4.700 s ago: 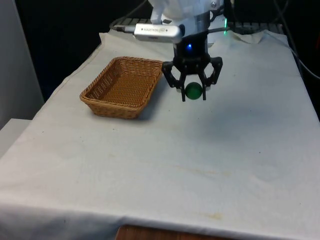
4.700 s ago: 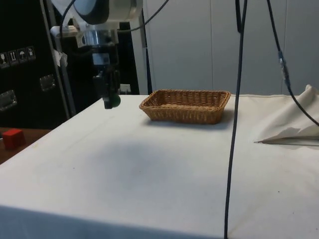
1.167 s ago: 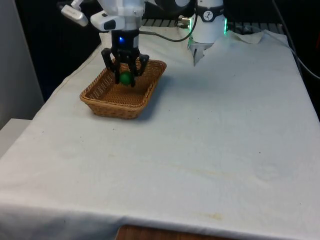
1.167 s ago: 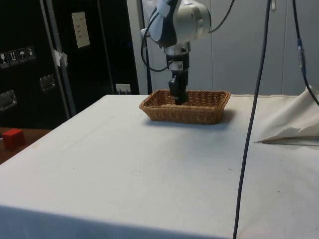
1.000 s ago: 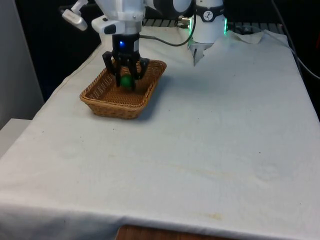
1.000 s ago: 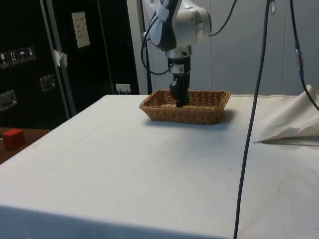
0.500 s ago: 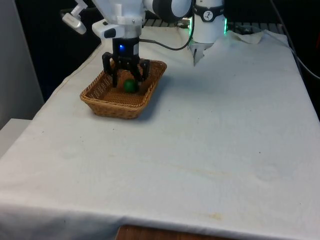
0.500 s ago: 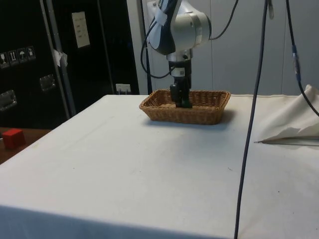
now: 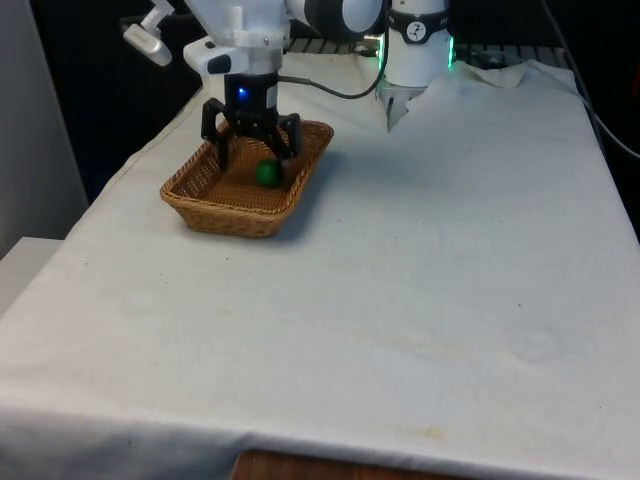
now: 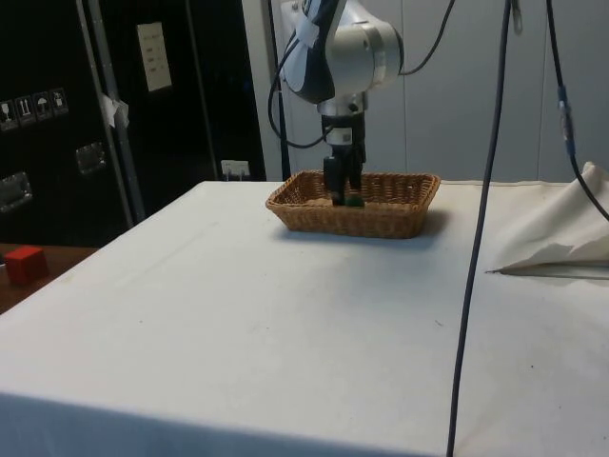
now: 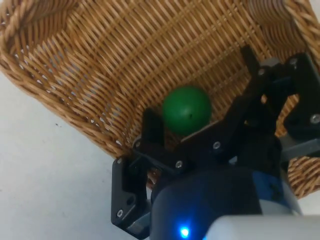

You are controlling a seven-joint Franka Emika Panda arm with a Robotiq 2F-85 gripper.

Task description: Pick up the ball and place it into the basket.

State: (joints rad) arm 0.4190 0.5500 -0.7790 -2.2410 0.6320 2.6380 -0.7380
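Ball [image 9: 266, 173] lying loose in basket [image 9: 205, 205].

Just a white cloth [image 9: 420, 300] over the table. Red block [image 10: 23, 264] off to the side, by dark cabinets [image 10: 57, 114].

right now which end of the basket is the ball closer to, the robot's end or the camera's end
The robot's end: the green ball lies in the wicker basket below the open gripper.
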